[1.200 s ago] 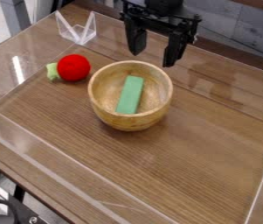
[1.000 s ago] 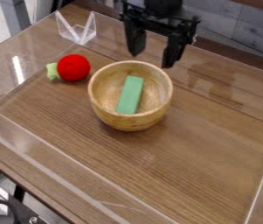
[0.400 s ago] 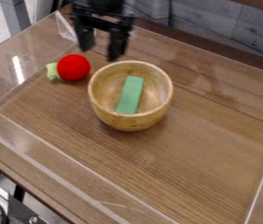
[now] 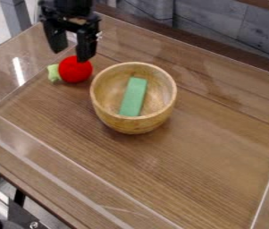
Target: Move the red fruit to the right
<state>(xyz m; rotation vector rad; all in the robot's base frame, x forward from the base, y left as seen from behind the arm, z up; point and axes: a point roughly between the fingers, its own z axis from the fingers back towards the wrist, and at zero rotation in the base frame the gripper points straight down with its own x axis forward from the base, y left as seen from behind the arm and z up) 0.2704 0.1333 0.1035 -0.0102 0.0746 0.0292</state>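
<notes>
Since the earliest frame, end effector (image 4: pixel 72 44) has travelled from above the far rim of the wooden bowl (image 4: pixel 133 117) across to the left of the view; it now sits over the red fruit (image 4: pixel 76 70). Bowl, fruit and green block (image 4: pixel 133 96) have not shifted in that interval.

End effector: pointing straight down, the two dark fingers (image 4: pixel 55 39) standing apart, jaws open, nothing between them. Fingertips end just above the top of the red fruit as seen from this camera; cannot tell whether they touch it. Fruit is not gripped.

Red fruit: resting on the counter (image 4: pixel 172 170), left of the wooden bowl and close beside its rim, apart from it. Light green leafy stub faces left, away from the bowl. Upper edge of the fruit is partly overlapped by the fingers.

Wooden bowl: upright, near the middle of the counter. Green block lies flat-sided inside it, long axis running roughly toward and away from the camera, slightly tilted against the bowl's inner wall.

Counter: brown wood-grain surface, enclosed by low clear plastic walls (image 4: pixel 5 134) on the near, left and right sides.
</notes>
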